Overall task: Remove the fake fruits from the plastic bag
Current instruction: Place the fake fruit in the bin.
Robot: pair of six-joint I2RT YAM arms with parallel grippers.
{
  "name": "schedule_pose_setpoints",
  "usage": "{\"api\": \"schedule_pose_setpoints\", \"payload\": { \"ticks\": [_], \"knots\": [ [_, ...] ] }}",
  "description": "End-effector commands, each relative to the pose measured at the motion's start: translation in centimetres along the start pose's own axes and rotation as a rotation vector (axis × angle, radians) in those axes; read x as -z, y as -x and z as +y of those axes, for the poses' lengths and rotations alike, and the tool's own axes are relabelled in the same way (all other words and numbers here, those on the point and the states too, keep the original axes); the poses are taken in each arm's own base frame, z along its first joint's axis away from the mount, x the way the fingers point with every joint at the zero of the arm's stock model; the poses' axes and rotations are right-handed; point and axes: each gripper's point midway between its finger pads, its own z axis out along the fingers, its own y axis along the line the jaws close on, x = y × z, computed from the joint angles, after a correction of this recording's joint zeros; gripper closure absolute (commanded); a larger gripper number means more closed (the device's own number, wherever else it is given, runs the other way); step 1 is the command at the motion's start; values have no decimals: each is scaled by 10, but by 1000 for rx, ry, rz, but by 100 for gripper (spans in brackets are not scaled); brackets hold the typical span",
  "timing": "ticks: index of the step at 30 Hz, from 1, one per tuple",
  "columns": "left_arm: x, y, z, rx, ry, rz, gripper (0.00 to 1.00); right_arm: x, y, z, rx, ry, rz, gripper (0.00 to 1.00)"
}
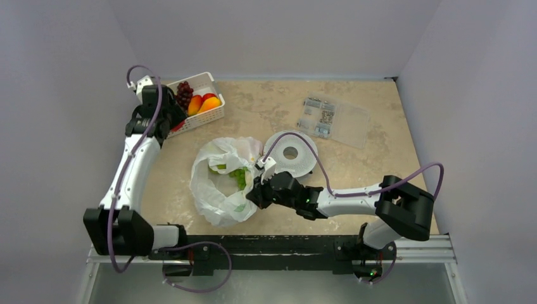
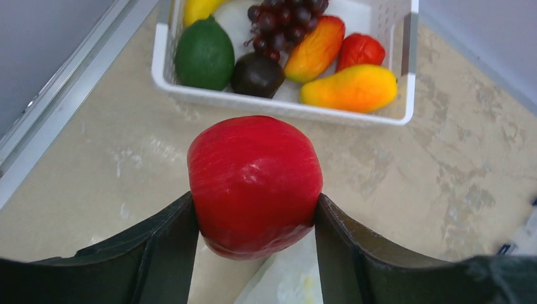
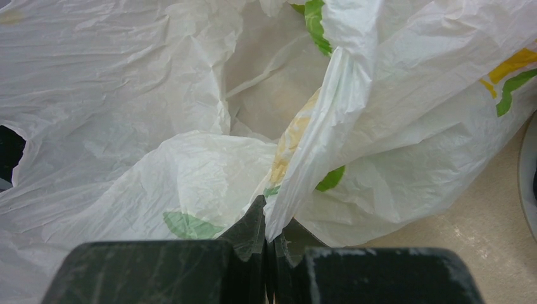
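Red apple [image 2: 254, 180] clamped in left gripper [image 2: 254, 215], near white basket [image 2: 285, 109] holding other fruit. Right gripper [image 3: 269, 250] pinched tight on plastic bag [image 3: 126, 95] fold.

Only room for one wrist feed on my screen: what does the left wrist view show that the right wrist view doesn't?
Only left wrist: the left tool holding the red apple near the white basket, which holds other fruit. Only right wrist: the right tool shut on a fold of the plastic bag. Both: beige tabletop.
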Motion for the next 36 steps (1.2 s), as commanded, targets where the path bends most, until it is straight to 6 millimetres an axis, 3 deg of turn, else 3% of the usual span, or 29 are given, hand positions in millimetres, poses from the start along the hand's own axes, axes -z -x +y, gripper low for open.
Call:
{"api": "schedule_pose_setpoints", "payload": {
  "ticks": [1, 5, 9, 11, 15, 18, 22, 24, 25, 29, 33, 36],
  "knots": [
    [-43, 62, -41, 6, -103, -130, 100, 3, 18, 4, -7, 14, -56, 100],
    [-109, 77, -33, -1, -49, -98, 100, 4, 18, 3, -4, 8, -55, 100],
    [-163, 66, -24, -45, -4, 65, 100, 8, 22, 3, -6, 7, -69, 100],
    [-180, 59, -26, -70, -37, 118, 99, 10, 22, 1, -8, 1, -72, 100],
    [-193, 43, -19, -74, -34, 177, 76, 11, 23, -1, -11, -9, -77, 100],
    [-192, 37, -15, -50, -26, 186, 52, 9, 23, 1, -10, -3, -71, 100],
    [-182, 43, -15, -44, -19, 186, 38, 7, 23, 3, -8, 7, -66, 100],
    [-173, 50, -16, -37, -20, 175, 6, 7, 23, 4, -11, 10, -65, 100],
    [-169, 54, -17, -32, -18, 170, 1, 7, 23, 4, -10, 11, -64, 100],
    [-147, 63, -15, -12, 18, 210, 0, 9, 26, 6, -11, 19, -72, 100],
    [-107, 71, -25, 30, -53, 191, 0, 11, 26, 6, -13, 18, -75, 100],
    [-70, 52, -35, 75, -177, 209, 0, 11, 25, 6, -18, 21, -73, 100]
  ]
}}
